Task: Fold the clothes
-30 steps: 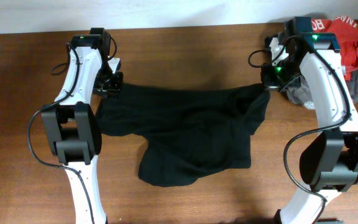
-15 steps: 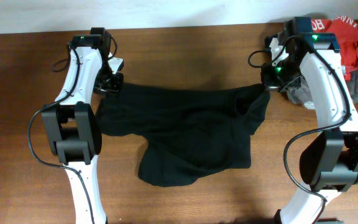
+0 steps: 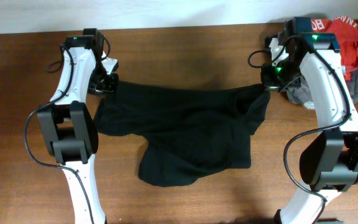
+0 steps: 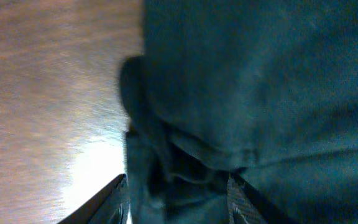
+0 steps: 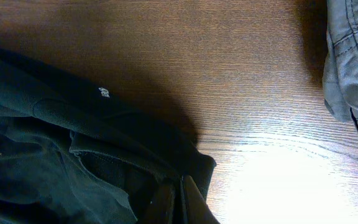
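- A wooden table (image 3: 185,56) is seen under the whole scene, and the black garment (image 3: 185,130) is spread across its middle.
- The black garment is laid flat but creased, with a wide band along the top of the overhead view and a bunched lobe hanging from the lower edge.
- The left arm (image 3: 73,74) is stretched along the garment's left side, and the right arm (image 3: 328,81) along its right side.
- A red garment (image 3: 347,37) with white lettering is piled beyond the black garment's upper right corner, apart from it.
- A grey garment (image 5: 353,62) is placed between the red one and that same corner, close to the black cloth but not touching it.
- The left gripper (image 4: 179,199) is positioned at the garment's upper left corner. Its fingers (image 4: 118,198) are held apart, and loose folds of black cloth are seen between them.
- The right gripper (image 5: 180,196) is closed tightly on the garment's upper right corner, and the cloth is pinched there.
- A small white mark (image 5: 102,93) is visible on the black cloth near that pinched corner.
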Robot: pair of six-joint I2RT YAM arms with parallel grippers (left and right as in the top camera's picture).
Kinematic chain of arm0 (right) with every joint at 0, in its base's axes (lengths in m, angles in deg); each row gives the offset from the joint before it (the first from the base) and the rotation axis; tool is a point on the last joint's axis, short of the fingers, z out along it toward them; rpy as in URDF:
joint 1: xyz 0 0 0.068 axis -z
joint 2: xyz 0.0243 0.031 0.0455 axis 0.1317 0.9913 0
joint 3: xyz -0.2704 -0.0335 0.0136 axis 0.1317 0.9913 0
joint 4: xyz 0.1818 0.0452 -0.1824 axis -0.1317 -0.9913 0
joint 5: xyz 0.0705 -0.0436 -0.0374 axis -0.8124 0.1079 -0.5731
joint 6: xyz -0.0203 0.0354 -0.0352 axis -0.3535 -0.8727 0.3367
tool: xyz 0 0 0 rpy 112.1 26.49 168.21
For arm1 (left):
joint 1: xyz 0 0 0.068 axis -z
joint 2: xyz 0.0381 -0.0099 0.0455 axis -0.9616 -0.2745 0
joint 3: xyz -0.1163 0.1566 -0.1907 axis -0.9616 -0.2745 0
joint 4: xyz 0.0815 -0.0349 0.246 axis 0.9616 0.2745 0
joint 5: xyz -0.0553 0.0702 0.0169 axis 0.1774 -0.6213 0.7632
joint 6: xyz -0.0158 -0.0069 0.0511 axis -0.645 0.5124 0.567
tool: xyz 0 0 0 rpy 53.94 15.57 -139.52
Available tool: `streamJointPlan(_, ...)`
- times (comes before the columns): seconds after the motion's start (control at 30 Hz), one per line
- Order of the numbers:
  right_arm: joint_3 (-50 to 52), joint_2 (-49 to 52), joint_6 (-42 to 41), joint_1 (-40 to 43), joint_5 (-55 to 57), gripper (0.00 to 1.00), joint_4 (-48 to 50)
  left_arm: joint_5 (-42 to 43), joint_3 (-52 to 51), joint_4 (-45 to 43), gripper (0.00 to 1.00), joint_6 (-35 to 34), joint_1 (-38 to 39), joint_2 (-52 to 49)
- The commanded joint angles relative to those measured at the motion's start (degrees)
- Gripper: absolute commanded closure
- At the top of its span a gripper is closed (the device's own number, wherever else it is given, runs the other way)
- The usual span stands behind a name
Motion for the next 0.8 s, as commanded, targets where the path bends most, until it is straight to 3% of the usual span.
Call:
streamJointPlan(0.0, -0.07, -0.22, 0.04, 0.15, 0.94, 0.96, -0.17, 2.89, 0.15, 0.96, 0.49, 1.46, 0.39, -1.29)
streamJointPlan(0.13, -0.07, -0.22, 0.07, 0.17, 0.94, 0.96, -0.11, 2.99, 0.15, 1.03, 0.55, 1.42, 0.35, -1.42)
streamJointPlan(0.4, -0.07, -0.22, 0.04, 0.17, 0.94, 0.96, -0.02, 4.44, 0.17, 1.16, 0.88, 1.44, 0.35, -1.42)
streamJointPlan(0.77, -0.07, -0.22, 0.04, 0.17, 0.92, 0.96, -0.02, 4.24, 5.86, 1.55, 0.94, 0.83, 0.35, -1.42)
